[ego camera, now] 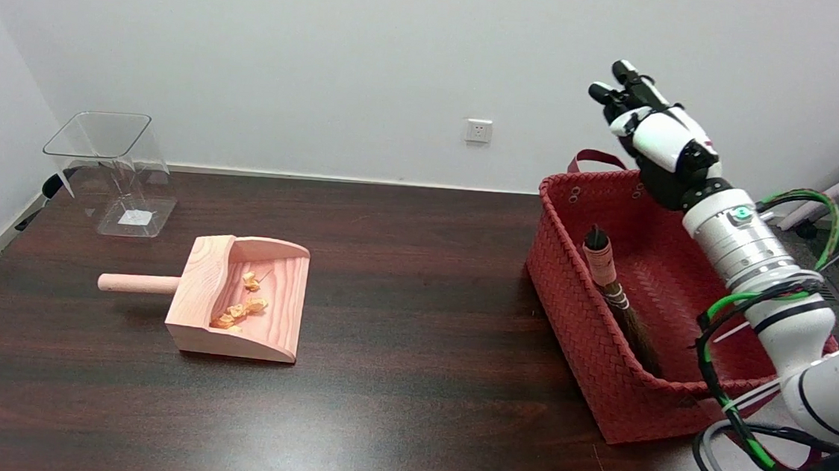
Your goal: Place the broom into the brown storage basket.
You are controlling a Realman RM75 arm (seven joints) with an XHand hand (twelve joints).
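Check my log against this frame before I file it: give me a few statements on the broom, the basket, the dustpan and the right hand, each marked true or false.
1. The broom lies inside the storage basket. True.
2. The right hand grips the broom. False: it is raised above the basket's far rim and holds nothing.
3. The wooden dustpan has orange scraps in it. True.
4. The clear container stands inside the basket. False: it stands on the table at far left.
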